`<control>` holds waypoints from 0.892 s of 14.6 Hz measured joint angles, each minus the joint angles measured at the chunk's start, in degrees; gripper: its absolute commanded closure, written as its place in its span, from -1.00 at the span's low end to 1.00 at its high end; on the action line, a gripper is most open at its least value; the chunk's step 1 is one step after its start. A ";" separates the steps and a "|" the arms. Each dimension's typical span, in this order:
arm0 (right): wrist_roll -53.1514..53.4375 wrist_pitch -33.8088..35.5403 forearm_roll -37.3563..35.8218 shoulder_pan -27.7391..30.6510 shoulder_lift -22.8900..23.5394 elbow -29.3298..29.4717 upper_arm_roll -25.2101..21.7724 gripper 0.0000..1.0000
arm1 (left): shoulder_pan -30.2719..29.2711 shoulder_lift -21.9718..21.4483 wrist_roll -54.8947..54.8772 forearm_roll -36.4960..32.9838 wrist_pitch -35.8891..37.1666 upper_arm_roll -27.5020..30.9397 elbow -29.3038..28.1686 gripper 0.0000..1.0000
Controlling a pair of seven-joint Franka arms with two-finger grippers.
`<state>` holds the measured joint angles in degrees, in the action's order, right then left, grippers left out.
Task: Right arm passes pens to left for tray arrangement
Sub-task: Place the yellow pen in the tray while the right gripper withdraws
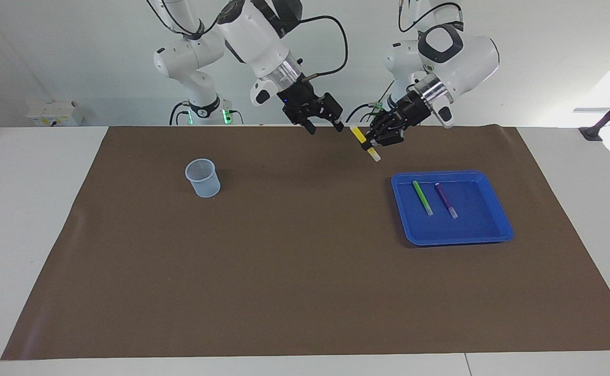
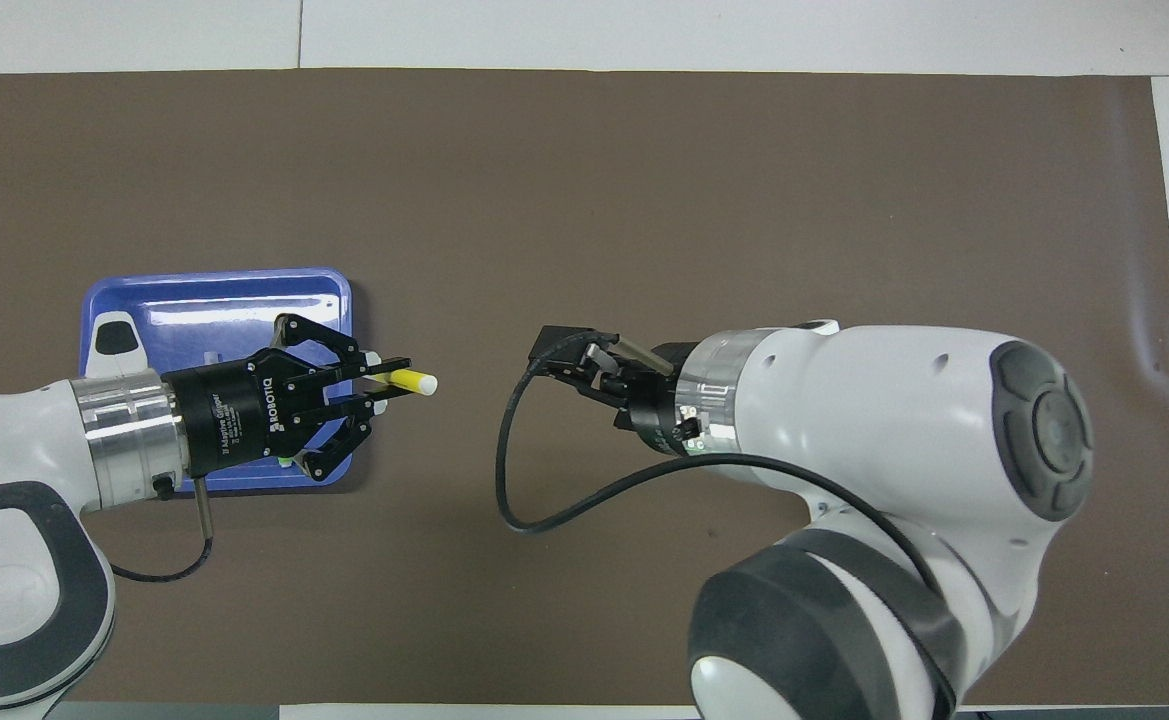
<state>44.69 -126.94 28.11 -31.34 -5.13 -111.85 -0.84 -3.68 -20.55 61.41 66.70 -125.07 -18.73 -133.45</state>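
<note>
Starting at the right arm's end of the bench, the translucent cup stands alone, well apart from everything else (it plays no part in what comes next). Next comes my right tool, up in the air over the bench's edge nearest the robots, its fingers spread and holding nothing, with clear air between it and the pen.

Then comes the yellow pen, which my left tool alone has clenched around the barrel. It hangs over bare bench between the robots' edge and the tray's nearest corner, and it slants with its pale end lowest.

Last, toward the left arm's end of the bench, sits the blue tray. The green pen and the purple pen lie flat in it side by side and almost parallel, pale ends pointing away from the robots.

As I judge it, the move turns on this: the tray is close by my left tool and lower, away from the robots' edge, so the left arm is the nearer one and should carry. The yellow pen must be laid flat and lined up with the other two. The open floor beside the purple pen, toward the left arm's end, looks like the spot.
</note>
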 measured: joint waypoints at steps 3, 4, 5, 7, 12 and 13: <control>-8.37 7.40 -9.65 5.48 -0.39 0.50 -0.26 -1.00 | -3.03 1.54 -2.80 -7.47 0.37 0.03 0.03 1.00; -11.40 10.11 -12.42 7.44 -0.40 0.75 -0.32 -1.00 | -4.43 2.60 -4.25 -10.03 1.11 0.06 0.37 1.00; -15.09 12.79 -14.75 9.66 -0.42 1.12 -0.41 -1.00 | -6.16 3.94 -6.27 -12.65 2.25 0.09 0.97 1.00; -25.00 18.04 -18.69 15.27 -0.42 2.25 -0.54 -1.00 | -9.41 7.53 -11.99 -19.87 4.44 0.15 2.60 1.00; -36.59 33.65 -28.05 23.57 1.50 11.21 -1.06 -1.00 | -16.24 16.07 -36.88 -39.08 4.70 0.31 3.83 1.00; -36.66 36.50 -29.32 23.87 2.52 14.47 -1.24 -1.00 | -17.82 17.60 -41.72 -42.76 4.69 0.34 4.59 1.00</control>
<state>8.03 -90.43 -1.21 -7.47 -2.61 -97.38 -2.08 -21.49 -2.95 19.69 23.94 -120.37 -18.39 -128.86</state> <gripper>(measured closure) 0.000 0.819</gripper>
